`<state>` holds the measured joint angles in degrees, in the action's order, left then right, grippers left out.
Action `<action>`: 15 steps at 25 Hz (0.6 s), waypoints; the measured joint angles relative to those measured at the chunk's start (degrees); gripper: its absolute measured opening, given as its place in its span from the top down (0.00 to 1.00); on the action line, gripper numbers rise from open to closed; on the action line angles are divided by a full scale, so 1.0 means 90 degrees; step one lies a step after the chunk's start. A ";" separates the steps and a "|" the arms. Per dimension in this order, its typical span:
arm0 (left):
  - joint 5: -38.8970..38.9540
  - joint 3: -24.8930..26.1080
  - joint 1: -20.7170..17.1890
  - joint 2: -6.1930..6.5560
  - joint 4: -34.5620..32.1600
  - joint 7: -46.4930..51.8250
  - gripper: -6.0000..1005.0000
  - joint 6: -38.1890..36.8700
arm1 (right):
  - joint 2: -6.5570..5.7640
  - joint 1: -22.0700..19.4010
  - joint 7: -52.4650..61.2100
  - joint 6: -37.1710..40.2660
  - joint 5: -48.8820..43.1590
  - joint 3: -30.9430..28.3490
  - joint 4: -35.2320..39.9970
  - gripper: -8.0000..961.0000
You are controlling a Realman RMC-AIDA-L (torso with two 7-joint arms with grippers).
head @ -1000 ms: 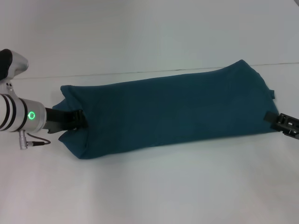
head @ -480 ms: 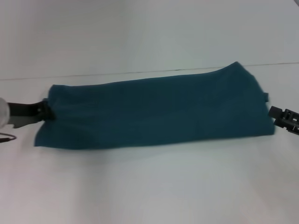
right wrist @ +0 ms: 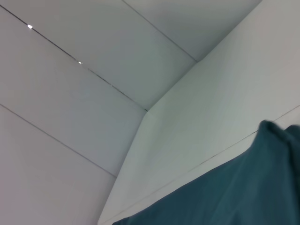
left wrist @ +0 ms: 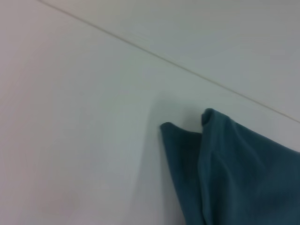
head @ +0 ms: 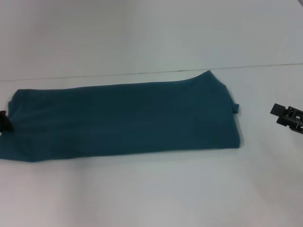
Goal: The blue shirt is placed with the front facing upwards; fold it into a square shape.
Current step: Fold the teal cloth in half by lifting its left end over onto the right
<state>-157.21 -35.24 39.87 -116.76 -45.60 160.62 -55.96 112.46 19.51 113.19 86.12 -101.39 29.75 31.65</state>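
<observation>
Head view shows a white table (head: 151,189) top with a thin seam running across it. The blue shirt (head: 123,118) lies as a long band across mid-frame. Left end effector (head: 3,122) meets its left-edge end; right end effector (head: 288,117) sits apart at right. The left is nearly closed on the shirt; the right is open and empty. No print shows.

Right gripper (head: 287,117): black, blocky, ridged metal piece with small pale marks
Left gripper (head: 4,121): small black tip only
</observation>
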 joint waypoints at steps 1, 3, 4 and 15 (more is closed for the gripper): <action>-0.0071 0.0025 -0.0011 0.0000 -0.0003 0.0049 0.92 0.0041 | 0.0002 0.0002 0.0000 -0.0003 -0.0002 0.0000 -0.0001 0.09; -0.0138 0.0033 -0.0029 -0.0009 -0.0012 0.0108 0.92 0.0086 | 0.0004 0.0007 0.0001 -0.0007 -0.0018 0.0001 -0.0001 0.09; -0.0142 0.0032 -0.0034 -0.0013 -0.0016 0.0123 0.92 0.0087 | 0.0004 0.0011 0.0001 -0.0008 -0.0023 0.0001 -0.0001 0.09; 0.0673 0.0022 0.0007 0.0020 -0.0344 -0.0033 0.91 -0.0864 | 0.0009 -0.0036 -0.0017 0.0023 -0.0029 0.0005 -0.0007 0.10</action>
<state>-151.15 -35.05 39.93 -116.57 -48.70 160.32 -63.73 112.54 19.19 113.04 86.33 -101.66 29.79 31.59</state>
